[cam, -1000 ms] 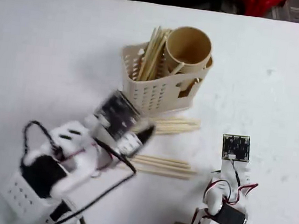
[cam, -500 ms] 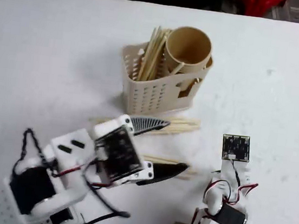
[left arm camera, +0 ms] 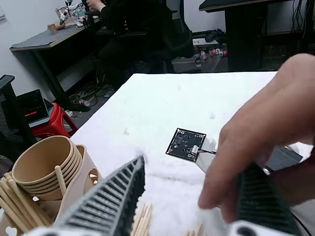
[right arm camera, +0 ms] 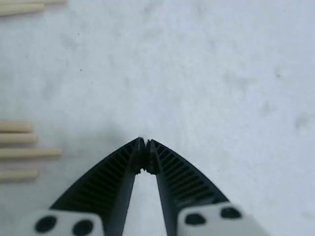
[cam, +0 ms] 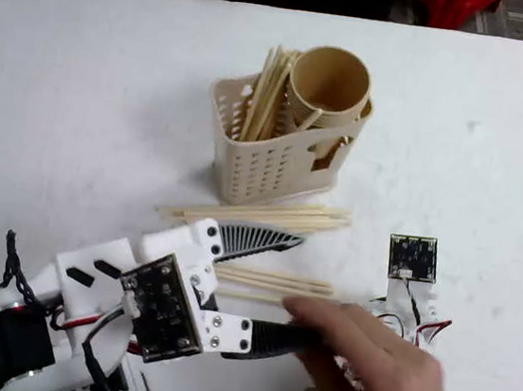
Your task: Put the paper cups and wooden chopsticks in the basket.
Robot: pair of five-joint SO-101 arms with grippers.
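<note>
A cream slotted basket (cam: 275, 164) holds stacked paper cups (cam: 329, 82) and upright wooden chopsticks (cam: 265, 86). Two loose bundles of chopsticks lie in front of it, one (cam: 268, 217) nearer the basket and one (cam: 275, 281) nearer me. My left gripper (cam: 299, 291) is open and straddles the nearer bundle, holding nothing. A person's hand (cam: 378, 377) grips its lower finger (left arm camera: 258, 194). In the left wrist view the cups (left arm camera: 44, 160) sit beside the other finger (left arm camera: 115, 194). My right gripper (right arm camera: 144, 147) is shut just above bare table, with chopstick ends (right arm camera: 22, 152) beside it.
The right arm's camera board (cam: 412, 257) sits at the front right, clear of the person's hand. White table (cam: 84, 88) spreads to the left, right and behind the basket. A red object (cam: 447, 4) lies beyond the far edge.
My left arm swung toward the front and its open gripper turned over the nearer chopstick bundle. A person's hand came in from the front right and took hold of one finger.
</note>
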